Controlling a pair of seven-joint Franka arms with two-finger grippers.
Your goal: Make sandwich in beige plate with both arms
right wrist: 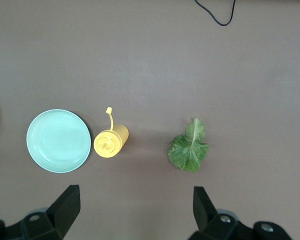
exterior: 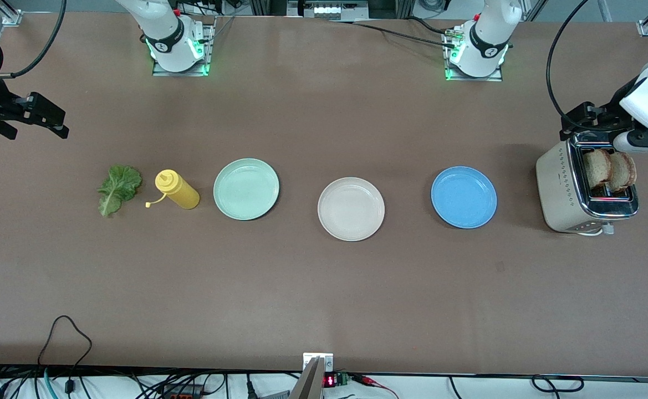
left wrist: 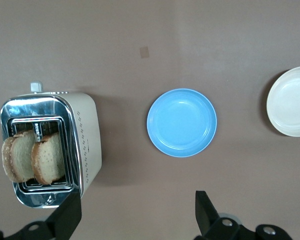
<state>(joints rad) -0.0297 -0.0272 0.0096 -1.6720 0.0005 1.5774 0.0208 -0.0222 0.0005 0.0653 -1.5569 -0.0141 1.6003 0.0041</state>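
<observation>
beige plate (exterior: 351, 209) mid-table, between blue plate (exterior: 464, 197) and mint plate (exterior: 246, 189), bare cloth all round it. you see toast slices (left wrist: 34, 157) upright in toaster (left wrist: 87, 140) best from left wrist. left gripper (left wrist: 137, 215) by toaster, jaws wide, holding nothing. right gripper (right wrist: 135, 212) up near lettuce leaf (right wrist: 188, 147) and yellow bottle (right wrist: 110, 141), jaws wide.

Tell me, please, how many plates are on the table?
3, in a row: mint plate beside the yellow bottle, beige plate in the middle, blue plate beside the toaster.

High front camera facing both bases, whole table (exterior: 324, 288) in shot, each wrist camera looking straight down from height, left sharing the toaster (left wrist: 50, 150), right sharing the lettuce leaf (right wrist: 189, 150)
</observation>
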